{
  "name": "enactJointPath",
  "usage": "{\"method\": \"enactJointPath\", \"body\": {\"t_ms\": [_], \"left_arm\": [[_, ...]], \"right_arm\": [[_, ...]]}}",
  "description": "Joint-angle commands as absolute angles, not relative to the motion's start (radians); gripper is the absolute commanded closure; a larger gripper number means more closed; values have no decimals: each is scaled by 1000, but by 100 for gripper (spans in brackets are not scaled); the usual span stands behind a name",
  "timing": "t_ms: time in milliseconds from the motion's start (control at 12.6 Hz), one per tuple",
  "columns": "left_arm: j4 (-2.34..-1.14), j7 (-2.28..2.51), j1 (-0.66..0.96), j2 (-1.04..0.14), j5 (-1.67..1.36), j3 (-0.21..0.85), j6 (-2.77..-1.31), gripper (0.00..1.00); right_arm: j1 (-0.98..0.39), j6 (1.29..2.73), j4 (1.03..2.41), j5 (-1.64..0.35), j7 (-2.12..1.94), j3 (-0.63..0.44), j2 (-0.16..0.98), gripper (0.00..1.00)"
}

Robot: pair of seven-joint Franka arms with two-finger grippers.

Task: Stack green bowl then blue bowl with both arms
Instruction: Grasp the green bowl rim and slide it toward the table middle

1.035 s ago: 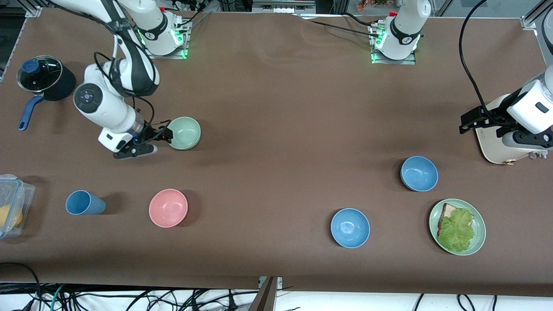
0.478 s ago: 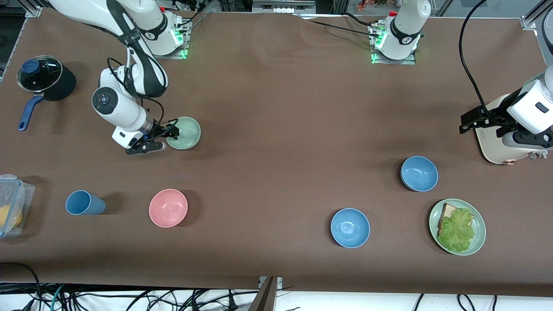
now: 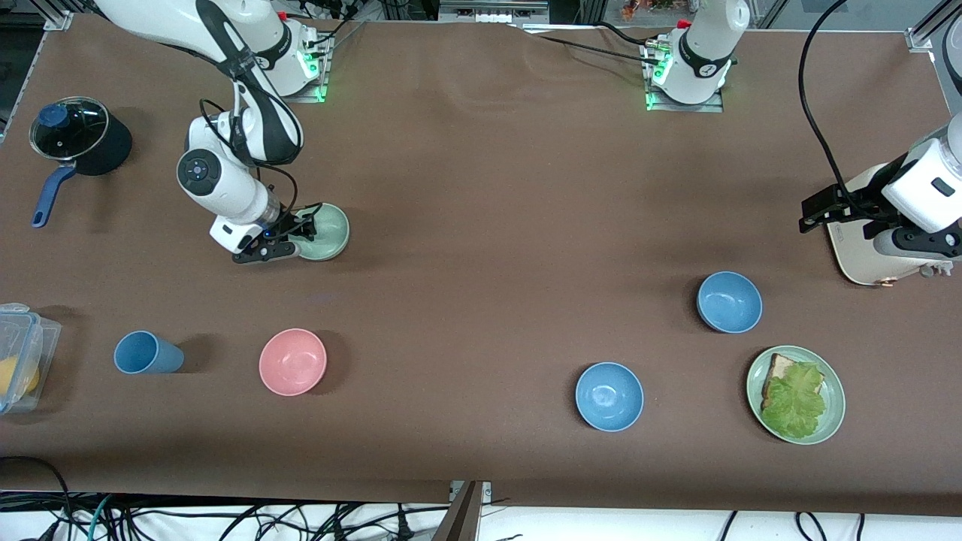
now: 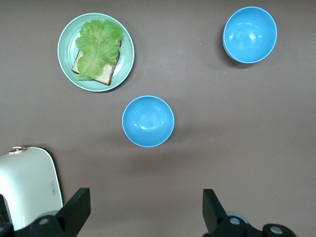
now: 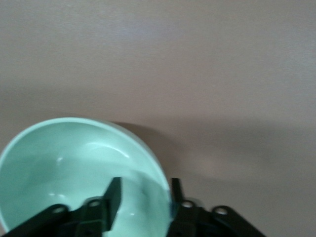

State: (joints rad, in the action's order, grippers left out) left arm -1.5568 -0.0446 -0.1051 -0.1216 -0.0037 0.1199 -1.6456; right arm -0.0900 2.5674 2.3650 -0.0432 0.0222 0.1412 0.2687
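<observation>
The green bowl (image 3: pixel 331 229) sits on the brown table at the right arm's end. My right gripper (image 3: pixel 299 237) is open at its rim; in the right wrist view (image 5: pixel 145 185) one finger is inside the bowl (image 5: pixel 64 163) and the other outside, with the rim between them. Two look-alike blue bowls stand toward the left arm's end: one (image 3: pixel 729 301) (image 4: pixel 148 121) and one nearer the front camera (image 3: pixel 609 396) (image 4: pixel 249 34). My left gripper (image 3: pixel 864 222) (image 4: pixel 143 212) waits, open and empty, up over the table by a white appliance.
A green plate with bread and lettuce (image 3: pixel 795 394) lies beside the blue bowls. The white appliance (image 3: pixel 857 240) stands at the left arm's end. A pink bowl (image 3: pixel 292 361), blue cup (image 3: pixel 147 352), clear food box (image 3: pixel 19 357) and lidded black pot (image 3: pixel 75 139) stand at the right arm's end.
My right gripper has moved toward the green bowl and now straddles its rim. The bowl has stayed in place. The left arm has not moved.
</observation>
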Motion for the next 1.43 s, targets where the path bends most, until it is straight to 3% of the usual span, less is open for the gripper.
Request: {"method": "enactJointPath", "body": {"t_ms": [0,159,478,876,1114,1353], "left_arm": [[-1540,-48,-109,-118,11,126,-1624,0],[-1540,-48,-109,-118,11,126,-1624,0],[-1540,-49,-110,-118,11,124,-1624,0],[-1540,-49,-110,-118,11,124,-1618,0],[-1540,-49,-110,-118,11,124,-1618,0],[-1540,-51,-110,-118,9,123,-1617,0]], "right_arm": [[-89,2586,2378,-63,35,153,258,100],[-89,2568,2347,-63,44,166,244,100],[-161,2404,2098,-63,301,327,288,100],[-440,2413,1708,-41,713,319,596,100],[-584,2416,1501,66,891,259,771,100],[-635,2416,1456,90,907,224,822,100]]}}
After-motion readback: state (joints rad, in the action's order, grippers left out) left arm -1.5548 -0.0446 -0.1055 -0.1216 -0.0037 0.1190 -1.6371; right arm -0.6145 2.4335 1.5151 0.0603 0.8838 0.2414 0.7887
